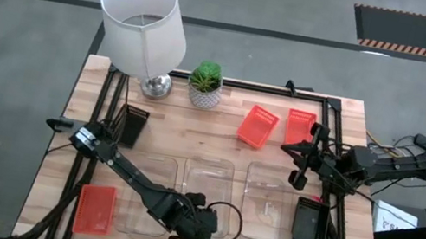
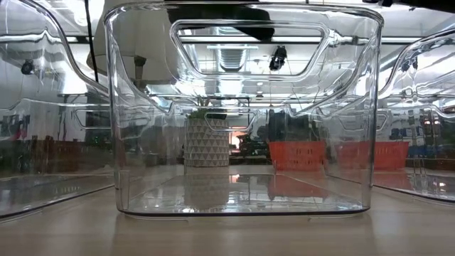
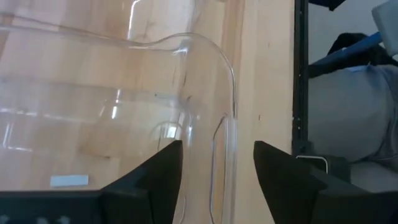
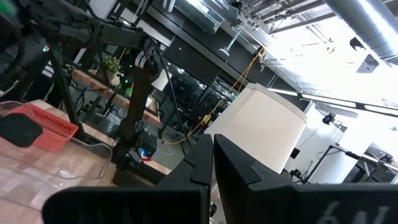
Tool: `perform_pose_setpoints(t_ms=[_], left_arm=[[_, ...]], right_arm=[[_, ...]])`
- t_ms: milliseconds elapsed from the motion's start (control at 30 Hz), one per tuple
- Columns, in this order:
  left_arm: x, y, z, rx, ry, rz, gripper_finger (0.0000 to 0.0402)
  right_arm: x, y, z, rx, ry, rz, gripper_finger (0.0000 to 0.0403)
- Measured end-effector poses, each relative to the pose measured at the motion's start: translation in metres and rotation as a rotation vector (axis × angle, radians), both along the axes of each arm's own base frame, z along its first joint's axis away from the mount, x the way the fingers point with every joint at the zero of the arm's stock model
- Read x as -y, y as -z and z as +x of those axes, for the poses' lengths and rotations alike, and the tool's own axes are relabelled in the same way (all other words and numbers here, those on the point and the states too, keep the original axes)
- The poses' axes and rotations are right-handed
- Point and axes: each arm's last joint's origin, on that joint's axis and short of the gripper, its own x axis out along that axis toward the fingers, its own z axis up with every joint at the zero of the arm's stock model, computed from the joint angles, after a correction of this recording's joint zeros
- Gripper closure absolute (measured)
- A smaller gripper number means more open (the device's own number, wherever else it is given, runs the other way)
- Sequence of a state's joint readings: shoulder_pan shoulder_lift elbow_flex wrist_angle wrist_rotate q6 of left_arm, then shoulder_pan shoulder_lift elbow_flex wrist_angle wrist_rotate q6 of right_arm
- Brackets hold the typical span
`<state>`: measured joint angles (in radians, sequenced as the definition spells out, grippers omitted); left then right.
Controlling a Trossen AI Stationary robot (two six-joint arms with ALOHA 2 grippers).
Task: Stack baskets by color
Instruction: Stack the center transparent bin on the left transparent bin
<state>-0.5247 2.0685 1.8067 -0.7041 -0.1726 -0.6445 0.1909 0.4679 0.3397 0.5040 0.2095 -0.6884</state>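
I see the table (image 1: 218,142) carrying a lamp (image 1: 142,23), with the plant pot (image 1: 206,86) just beside its base.

Taking the pot as my landmark, I count three clear baskets in a row on the near side of it: one (image 1: 151,197) toward the left arm, one (image 1: 207,191) straight below the pot, one (image 1: 267,201) toward the right arm.

I count three orange baskets: two lie to the right of the pot, the closer one (image 1: 257,126) tilted and the other (image 1: 299,127) just beyond it. The third (image 1: 95,210) lies far off, by the near left corner.

I make out two black baskets: one (image 1: 133,126) standing left of the pot, near the lamp base, and one (image 1: 309,222) far right of it, beside the clear row.

My left gripper (image 3: 217,171) sits at the near rim of a clear basket, its fingers (image 3: 163,177) spread apart on either side of the wall, not pinching it.

My right gripper (image 1: 302,163) hangs right of the pot, by the orange pair, fingers pressed together on nothing.
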Motion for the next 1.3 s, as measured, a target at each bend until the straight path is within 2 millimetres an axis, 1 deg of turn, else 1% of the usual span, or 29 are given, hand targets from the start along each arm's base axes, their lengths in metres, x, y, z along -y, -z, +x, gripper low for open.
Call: perform_pose_setpoints(t_ms=[167,433,567,733,767,1033,1167,1300], left_arm=[[0.0,0.013,0.001,0.014,0.003,-0.001,0.0229],[0.001,0.03,0.003,0.06,0.002,-0.029,0.0279],[0.002,0.03,0.003,0.065,0.004,-0.033,0.0317],[0.002,0.03,0.003,0.065,0.027,-0.018,0.0385],[0.002,0.03,0.003,0.066,0.033,-0.013,0.0392],[0.002,0.024,0.004,0.087,0.1,0.047,0.04],[0.003,0.016,0.004,0.101,0.133,0.088,0.0401],[0.0,0.006,-0.001,0.097,0.138,0.138,0.0401]], right_arm=[[0.0,0.0,0.0,-0.002,0.0,0.0,0.0394],[0.0,0.0,0.0,-0.002,0.0,0.0,0.0394],[0.0,0.0,0.0,-0.003,0.0,0.0,0.0394],[0.0,0.001,0.0,-0.006,0.0,-0.001,0.0394],[0.0,0.001,0.0,-0.006,0.0,-0.001,0.0394],[0.0,0.002,0.001,-0.019,0.0,-0.003,0.0394],[0.0,0.002,0.001,-0.022,0.0,-0.004,0.0394],[0.0,0.002,0.001,-0.023,0.0,-0.004,0.0394]])
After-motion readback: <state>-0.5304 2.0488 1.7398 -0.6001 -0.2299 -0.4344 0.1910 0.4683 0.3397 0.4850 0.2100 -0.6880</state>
